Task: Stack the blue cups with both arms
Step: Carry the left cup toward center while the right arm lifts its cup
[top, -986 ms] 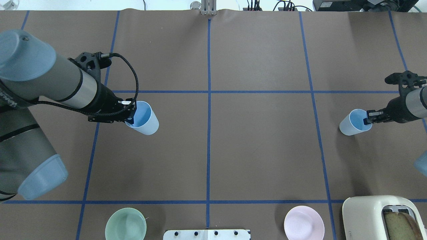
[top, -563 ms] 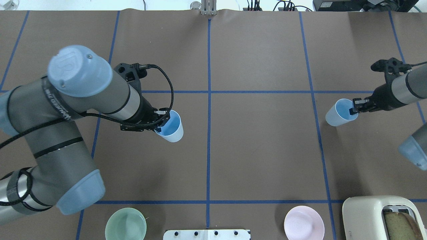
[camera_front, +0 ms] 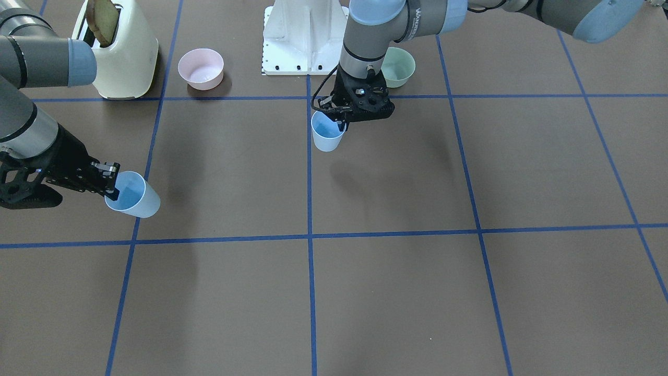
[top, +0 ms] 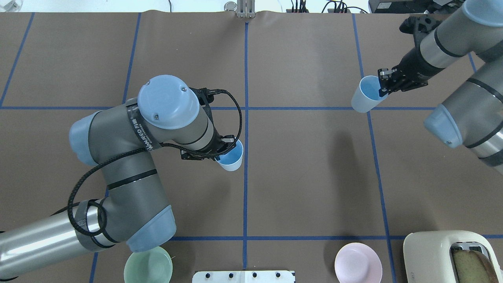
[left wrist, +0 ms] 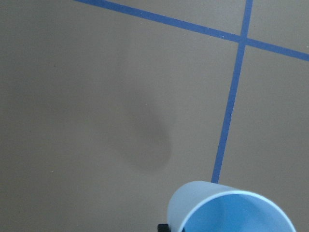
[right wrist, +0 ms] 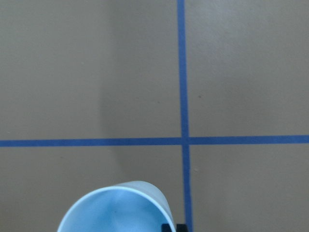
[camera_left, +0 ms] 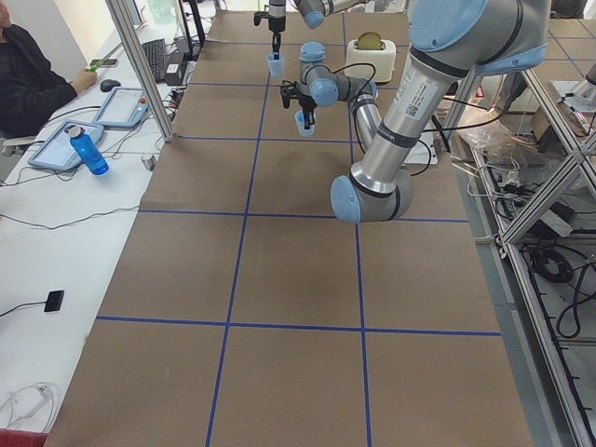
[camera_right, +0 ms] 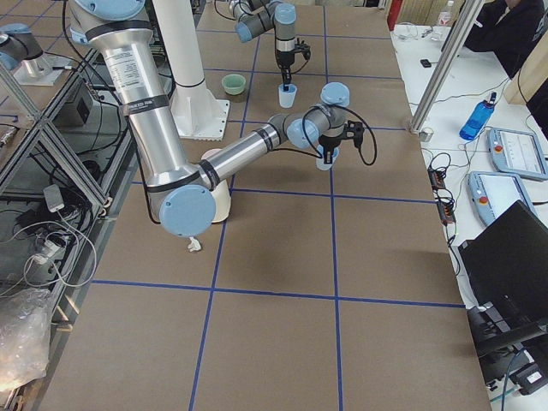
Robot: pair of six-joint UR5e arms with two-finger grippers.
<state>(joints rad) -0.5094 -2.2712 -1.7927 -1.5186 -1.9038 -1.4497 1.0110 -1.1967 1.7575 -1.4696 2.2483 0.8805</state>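
Both arms are over the brown table (top: 306, 177), and each carries one blue cup.

My left gripper (top: 228, 144) is clamped on the rim of the left cup (top: 232, 158). One finger is inside the mouth and one is outside against the wall, so the gap between them is only the wall's thickness. The left cup is mouth up and nearly upright, just on my left of the centre tape line (top: 245, 188). From the left wrist camera its shadow lies apart from it on the table, so it hangs clear of the surface.

My right gripper (top: 383, 84) pinches the right cup (top: 363, 99) at the rim in the same way. The inner finger looks tucked inside the mouth, though it is small in the overhead view and I am not certain. The right cup is tilted, with its base leaning toward the table's middle. It is close to a crossing of tape lines on my right side.

The two cups are well apart, not nested.

Near my base mount (camera_front: 300, 36) sit the green bowl (top: 148, 268), the pink bowl (top: 358, 262) and a cream toaster (top: 436, 255) with a slice of bread in it.
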